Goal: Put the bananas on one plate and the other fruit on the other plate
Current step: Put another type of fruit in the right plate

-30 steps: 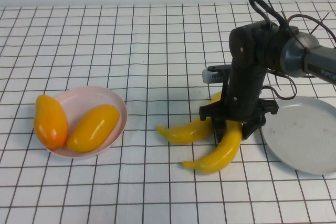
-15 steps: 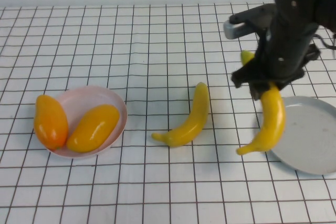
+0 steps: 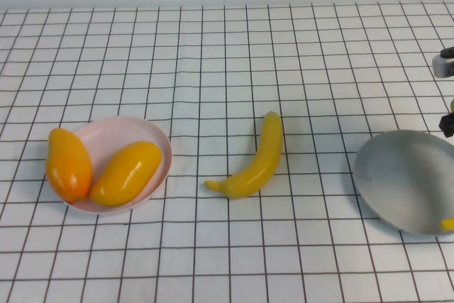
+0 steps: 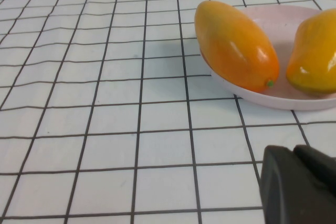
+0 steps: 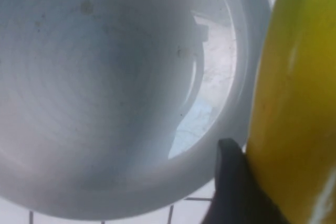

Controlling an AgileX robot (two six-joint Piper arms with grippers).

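One banana lies on the table between the plates. My right gripper is shut on the other banana and holds it over the grey plate; one dark finger presses its side. In the high view only the banana's tip shows over the grey plate, and bits of the right arm at the right edge. Two mango-like fruits rest on the pink plate. My left gripper is shut and empty, near the pink plate.
A white cloth with a black grid covers the table. The left arm does not show in the high view.
My right gripper lifted one banana off the table and carried it right, over the grey plate, mostly leaving the high view. The other banana shifted slightly, then stayed put.
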